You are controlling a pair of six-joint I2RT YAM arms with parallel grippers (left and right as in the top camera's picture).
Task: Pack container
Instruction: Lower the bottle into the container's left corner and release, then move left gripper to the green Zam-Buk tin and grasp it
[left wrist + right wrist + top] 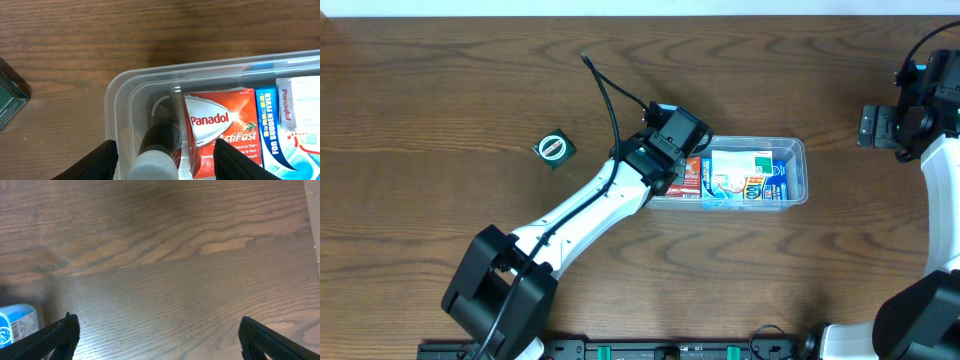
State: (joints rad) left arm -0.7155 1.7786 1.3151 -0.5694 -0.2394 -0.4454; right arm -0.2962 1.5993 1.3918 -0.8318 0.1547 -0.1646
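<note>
Left tool: fingers apart, straddling a dark bottle without visible contact. Bottle standing in the end of the container directly beneath, beside a red box. Container on the table, long axis running sideways. Right tool: apart, empty, well away; left arm nearer.

My 2 arms, itemised: left arm, white shell, black joints, black base, 1 black cable; right arm, same colours; fingers, matte black.
</note>
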